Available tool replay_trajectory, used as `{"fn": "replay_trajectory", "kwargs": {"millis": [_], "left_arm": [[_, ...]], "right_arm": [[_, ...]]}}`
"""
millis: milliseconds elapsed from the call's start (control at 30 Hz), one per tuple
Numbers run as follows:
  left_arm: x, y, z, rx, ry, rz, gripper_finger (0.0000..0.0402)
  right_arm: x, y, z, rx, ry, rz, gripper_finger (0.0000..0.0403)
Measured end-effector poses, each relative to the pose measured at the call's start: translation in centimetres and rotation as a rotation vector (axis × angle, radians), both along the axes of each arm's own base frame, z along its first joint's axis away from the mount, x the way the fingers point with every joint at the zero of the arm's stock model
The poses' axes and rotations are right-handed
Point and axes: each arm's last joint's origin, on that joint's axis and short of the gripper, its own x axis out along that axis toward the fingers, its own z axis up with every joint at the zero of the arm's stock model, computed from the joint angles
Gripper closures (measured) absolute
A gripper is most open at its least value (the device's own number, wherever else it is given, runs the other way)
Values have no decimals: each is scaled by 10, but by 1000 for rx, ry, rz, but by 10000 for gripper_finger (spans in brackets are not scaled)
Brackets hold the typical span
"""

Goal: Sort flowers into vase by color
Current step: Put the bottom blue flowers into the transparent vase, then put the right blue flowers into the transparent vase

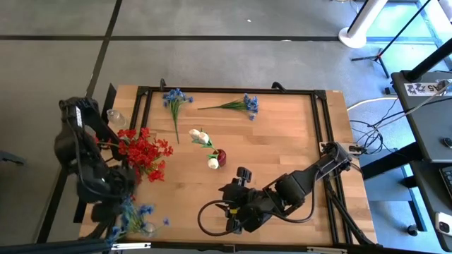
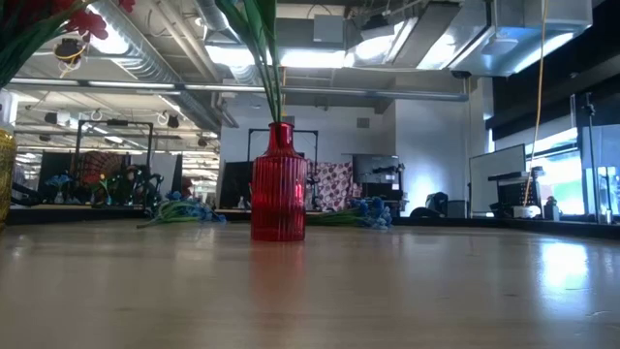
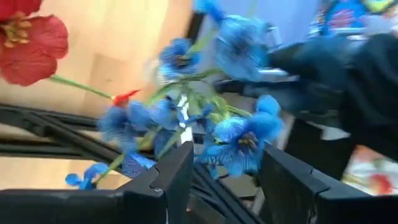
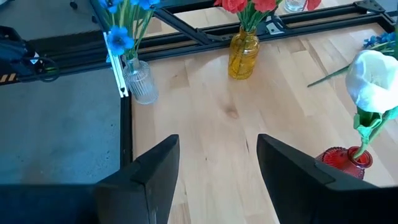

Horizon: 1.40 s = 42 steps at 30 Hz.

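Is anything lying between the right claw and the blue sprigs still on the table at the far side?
Yes. From the right claw, the red vase holding white flowers stands on the way to the left blue sprig. The line to the right blue sprig is bare wood.

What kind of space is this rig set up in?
Probably a robotics lab or workshop: a wooden table on a bare concrete floor, exposed ceiling ducts over an open hall, and other workstations with monitors behind.
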Motion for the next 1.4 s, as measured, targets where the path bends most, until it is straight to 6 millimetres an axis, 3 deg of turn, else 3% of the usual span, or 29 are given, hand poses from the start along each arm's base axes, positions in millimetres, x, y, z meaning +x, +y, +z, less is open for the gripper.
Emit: {"fn": "replay_trajectory", "kwargs": {"millis": [200,300,400,500,600,767,967,1133,1267,1400], "left_arm": [[-11,30,34,-22,-252,157,241],[-12,42,48,19,-440,283,245],[-9,46,57,80,-621,364,245],[-2,43,61,178,-764,437,246],[5,45,62,301,-861,575,246],[12,46,60,461,-932,691,246],[21,59,56,610,-934,773,246],[26,76,51,728,-868,799,246],[28,94,44,864,-765,779,246],[33,109,43,968,-706,797,246]], "right_arm": [[2,-6,2,-34,-26,-54,189],[-3,-24,19,-23,-59,-85,189],[-17,-53,49,-13,-124,-164,189],[-28,-84,65,-31,-126,-245,189],[-35,-120,70,-35,-70,-355,189],[-35,-197,65,11,57,-573,189],[-7,-290,22,208,192,-724,189],[8,-359,-36,355,248,-913,189],[15,-402,-89,588,230,-1102,189],[10,-430,-136,827,235,-1333,189]]}}
